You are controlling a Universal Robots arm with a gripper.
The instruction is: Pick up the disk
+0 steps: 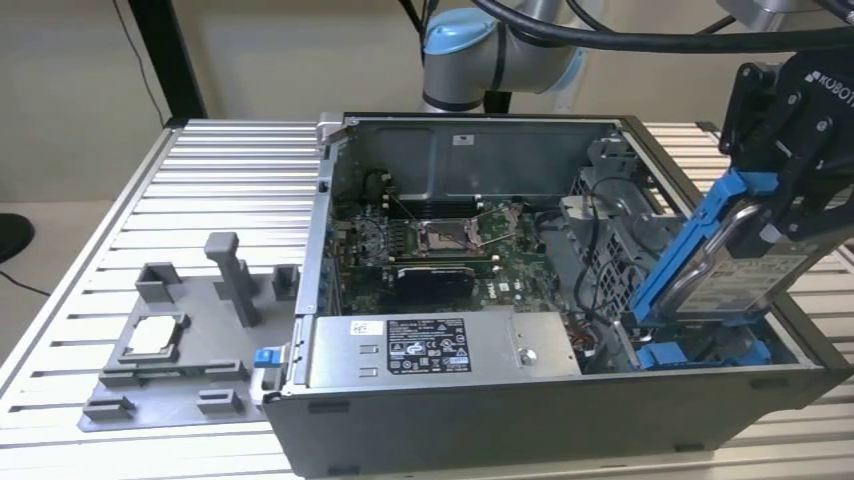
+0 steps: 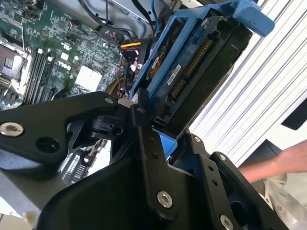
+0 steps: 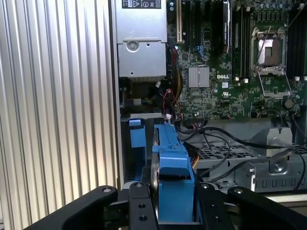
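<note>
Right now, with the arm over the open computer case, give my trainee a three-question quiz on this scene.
1. True or false: the disk lies flat on the slatted table.
2. Multiple choice: the grey tray with the small square chip sits (A) inside the computer case, (B) on the table at the exterior view's left of the case, (C) on top of the grey power supply box.
3. Fill the gap: the disk's frame is coloured ____.

Key
1. False: the gripper holds it with its fingers, tilted, its top raised above the case's rim.
2. B.
3. Blue.
</note>
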